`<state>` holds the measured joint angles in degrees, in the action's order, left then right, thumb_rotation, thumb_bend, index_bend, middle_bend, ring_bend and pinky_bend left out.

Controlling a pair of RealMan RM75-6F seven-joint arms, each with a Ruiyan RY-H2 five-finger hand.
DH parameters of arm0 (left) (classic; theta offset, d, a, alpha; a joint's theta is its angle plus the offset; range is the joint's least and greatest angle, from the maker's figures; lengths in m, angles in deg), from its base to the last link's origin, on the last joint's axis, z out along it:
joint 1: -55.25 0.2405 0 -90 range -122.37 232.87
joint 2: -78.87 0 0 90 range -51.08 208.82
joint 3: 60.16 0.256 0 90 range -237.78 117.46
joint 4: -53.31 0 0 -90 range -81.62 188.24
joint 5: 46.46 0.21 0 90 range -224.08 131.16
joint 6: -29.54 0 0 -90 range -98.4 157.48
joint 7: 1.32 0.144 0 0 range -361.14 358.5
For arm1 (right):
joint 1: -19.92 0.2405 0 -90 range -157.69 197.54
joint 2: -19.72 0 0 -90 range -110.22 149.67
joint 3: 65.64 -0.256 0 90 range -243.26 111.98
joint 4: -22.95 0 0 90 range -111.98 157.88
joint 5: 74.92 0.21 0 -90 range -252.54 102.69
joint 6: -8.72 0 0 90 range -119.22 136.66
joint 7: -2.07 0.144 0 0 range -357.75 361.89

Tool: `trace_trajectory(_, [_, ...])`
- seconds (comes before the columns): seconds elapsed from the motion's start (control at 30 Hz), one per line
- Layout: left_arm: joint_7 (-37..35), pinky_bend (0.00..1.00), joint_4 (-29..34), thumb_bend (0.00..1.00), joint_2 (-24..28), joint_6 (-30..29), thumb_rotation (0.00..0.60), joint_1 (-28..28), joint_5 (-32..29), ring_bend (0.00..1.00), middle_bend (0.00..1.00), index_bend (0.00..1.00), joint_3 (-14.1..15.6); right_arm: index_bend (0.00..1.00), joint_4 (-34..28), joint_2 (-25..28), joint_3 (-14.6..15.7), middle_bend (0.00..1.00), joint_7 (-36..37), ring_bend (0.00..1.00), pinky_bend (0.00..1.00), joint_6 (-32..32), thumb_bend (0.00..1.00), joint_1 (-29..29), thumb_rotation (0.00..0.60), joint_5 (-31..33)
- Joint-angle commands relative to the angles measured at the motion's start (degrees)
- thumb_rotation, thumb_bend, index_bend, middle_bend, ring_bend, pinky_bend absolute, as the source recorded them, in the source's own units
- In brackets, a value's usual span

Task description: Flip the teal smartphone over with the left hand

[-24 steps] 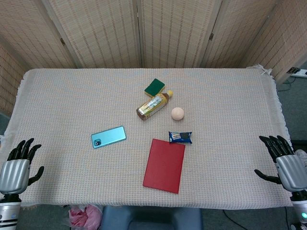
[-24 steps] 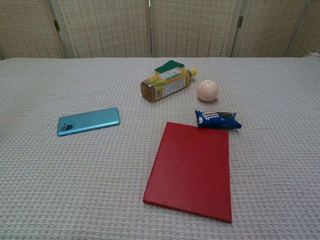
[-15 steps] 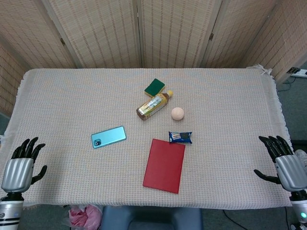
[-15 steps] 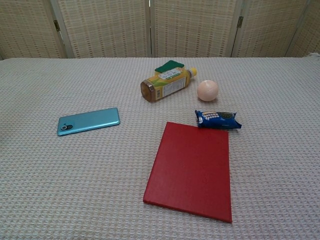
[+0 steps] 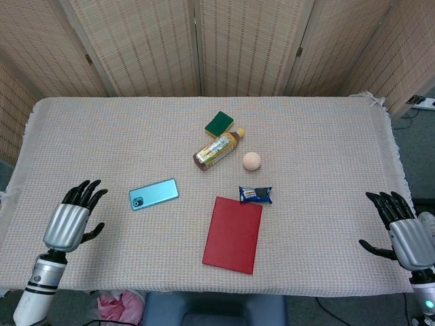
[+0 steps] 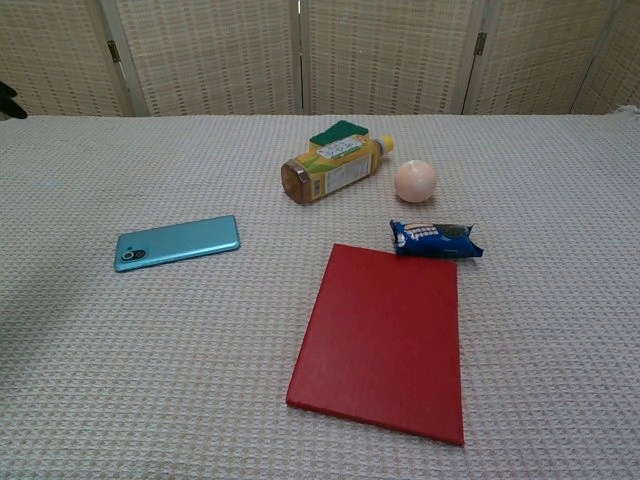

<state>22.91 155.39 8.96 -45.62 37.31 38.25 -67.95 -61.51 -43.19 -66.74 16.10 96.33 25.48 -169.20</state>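
The teal smartphone (image 5: 154, 194) (image 6: 177, 243) lies flat on the woven tablecloth, left of centre, camera lenses facing up at its left end. My left hand (image 5: 71, 218) hovers over the table's near left part, fingers spread and holding nothing, a short way left of the phone. Only a dark fingertip (image 6: 8, 99) of it shows at the chest view's left edge. My right hand (image 5: 402, 227) stays at the table's near right edge, fingers apart and empty.
A red book (image 5: 233, 234) lies right of the phone near the front. Behind it are a blue snack packet (image 5: 255, 195), a peach ball (image 5: 251, 160), a lying bottle (image 5: 217, 149) and a green sponge (image 5: 219, 123). Folding screens stand behind the table.
My left hand has moved from the table's near left corner up and rightward over the cloth, closer to the phone. The right hand and all objects have stayed put.
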Motion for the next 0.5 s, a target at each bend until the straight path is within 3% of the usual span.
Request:
trace_trajectory(0.03, [1.38, 0.21, -2.0, 0.26, -3.36, 6.3, 0.6, -5.04, -3.56, 0.13, 0.18, 0.21, -2.4, 0.08, -0.02, -0.02, 0.06, 0.14, 0.05, 0.08, 0.07, 0.01, 0.06, 0.01, 0.6, -0.01])
trace_trajectory(0.23, [7.03, 0.21, -4.9, 0.26, -8.25, 15.33, 0.6, -11.77, -13.47, 0.14, 0.19, 0.22, -4.61, 0.08, -0.13, 0.14, 0.17, 0.14, -0.11, 0.08, 0.07, 0.23, 0.06, -0.16, 0.6, 0.14])
trace_trajectory(0.5, [15.27, 0.21, -9.73, 0.26, -16.98, 17.56, 0.6, -17.98, -24.4, 0.16, 0.2, 0.21, -5.82, 0.08, 0.03, 0.11, 0.26, 0.14, 0.06, 0.08, 0.07, -0.07, 0.06, -0.08, 0.6, 0.41])
